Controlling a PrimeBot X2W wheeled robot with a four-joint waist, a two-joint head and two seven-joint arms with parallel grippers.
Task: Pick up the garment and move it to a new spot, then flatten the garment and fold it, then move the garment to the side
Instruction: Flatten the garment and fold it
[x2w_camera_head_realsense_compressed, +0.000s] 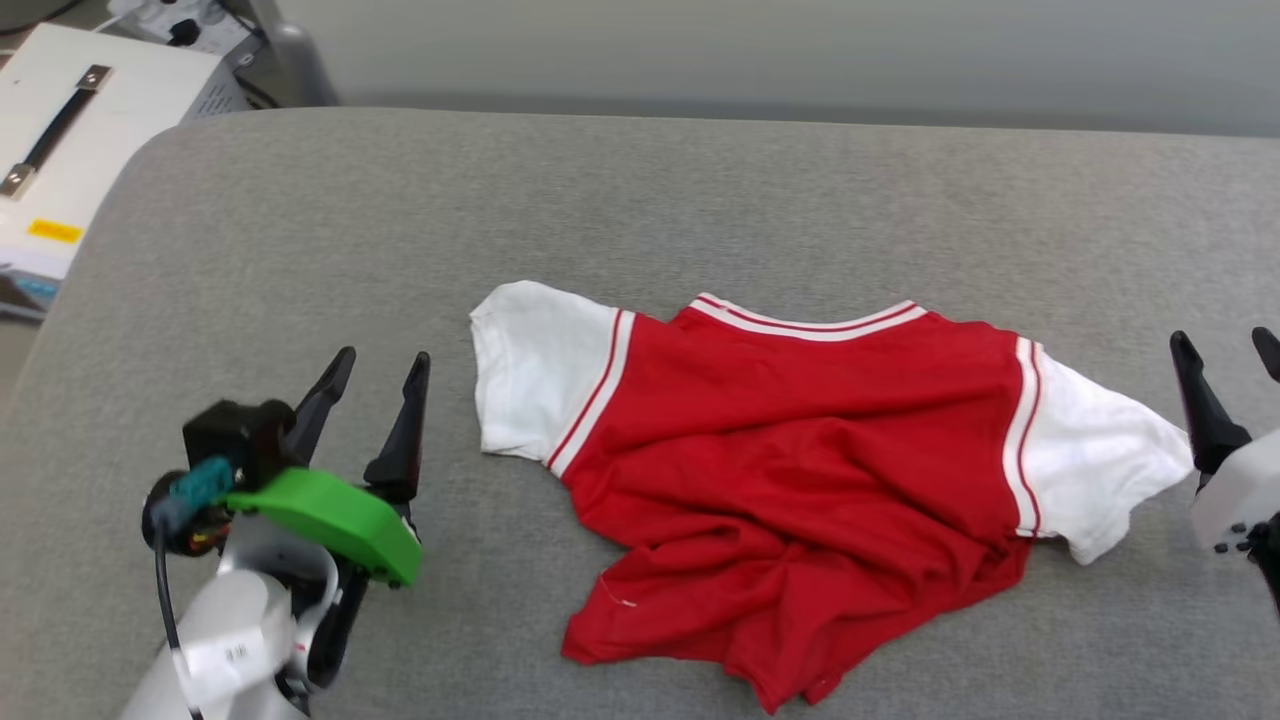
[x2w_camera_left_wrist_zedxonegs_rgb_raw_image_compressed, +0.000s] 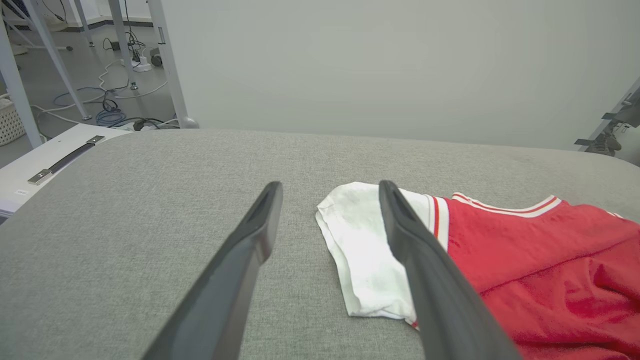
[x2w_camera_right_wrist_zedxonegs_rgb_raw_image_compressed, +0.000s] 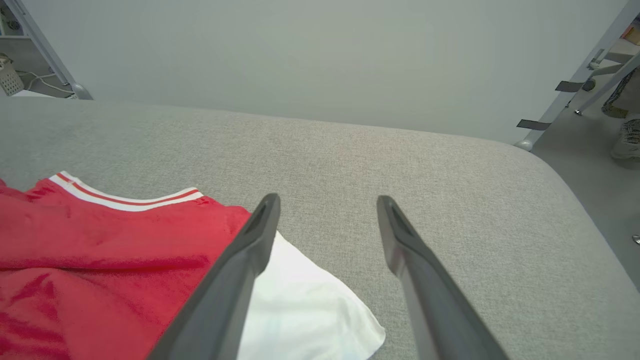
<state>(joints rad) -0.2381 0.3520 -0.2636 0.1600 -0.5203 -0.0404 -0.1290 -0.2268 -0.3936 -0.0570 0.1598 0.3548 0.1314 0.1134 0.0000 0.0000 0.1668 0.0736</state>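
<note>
The left end effector has its two dark fingers spread wide with nothing between them. It sits over the grey fabric-covered bench towards the left edge, near the garment's left sleeve but apart from it. In the left wrist view the left end effector points at the bench's far edge, and one finger crosses in front of that white sleeve.

The right end effector is likewise spread wide and holds nothing. It stands by the bench's right edge, just beside the tip of the right sleeve. In the right wrist view the right end effector shows bare bench between its tips, and one finger passes over the sleeve. It does not touch the cloth.

The garment lies around the middle of the bench, a plain red side up. Its striped collar points to the far edge and its rumpled, bunched hem to the near edge. Its long axis runs sleeve to sleeve, parallel to the near edge.
</note>
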